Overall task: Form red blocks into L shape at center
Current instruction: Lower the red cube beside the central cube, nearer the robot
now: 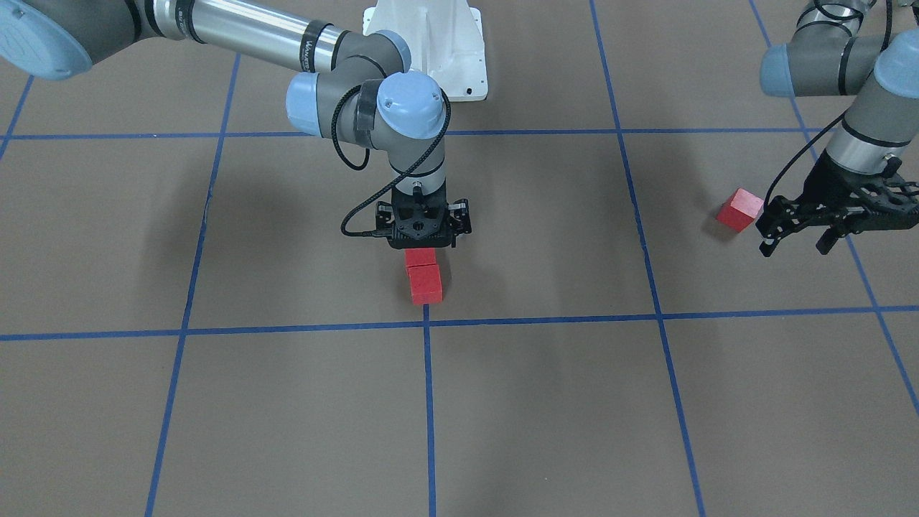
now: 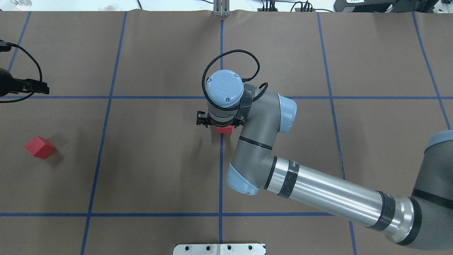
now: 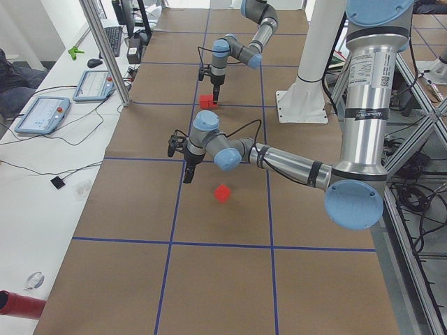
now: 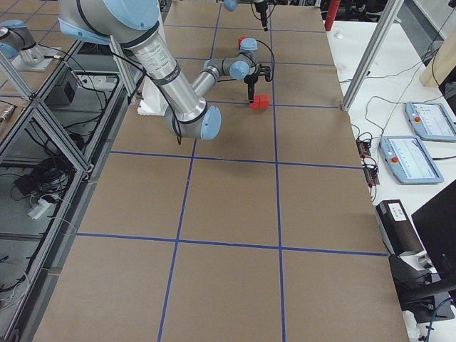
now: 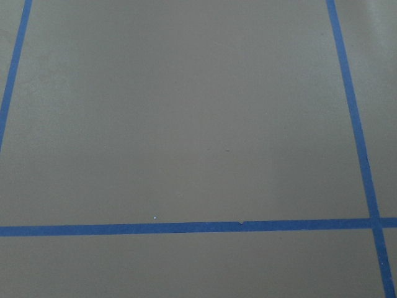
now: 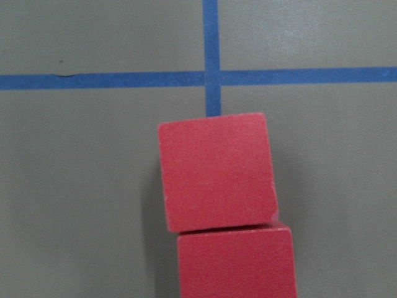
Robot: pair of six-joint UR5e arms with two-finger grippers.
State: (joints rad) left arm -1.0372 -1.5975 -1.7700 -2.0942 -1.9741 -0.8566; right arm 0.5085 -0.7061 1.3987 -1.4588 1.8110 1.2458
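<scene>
Two red blocks (image 1: 423,283) (image 6: 214,171) lie touching in a row along the tape line, on the robot's side of the center crossing (image 1: 426,323) (image 6: 211,77). My right gripper (image 1: 423,248) points straight down over the block nearer the robot (image 1: 420,257) (image 2: 224,130). It looks open, though its fingertips are mostly hidden. The third red block (image 1: 739,210) (image 2: 39,147) (image 3: 222,193) sits alone far out on my left side. My left gripper (image 1: 795,248) (image 3: 183,164) hovers open a little beyond that block, holding nothing. The left wrist view shows only bare surface and tape.
The white robot base plate (image 1: 431,50) (image 2: 219,249) lies at the table's robot edge. Control tablets (image 3: 42,115) (image 4: 427,121) and cables rest on a white side table past the far edge, behind aluminium posts (image 3: 105,49). Blue tape lines grid the brown surface.
</scene>
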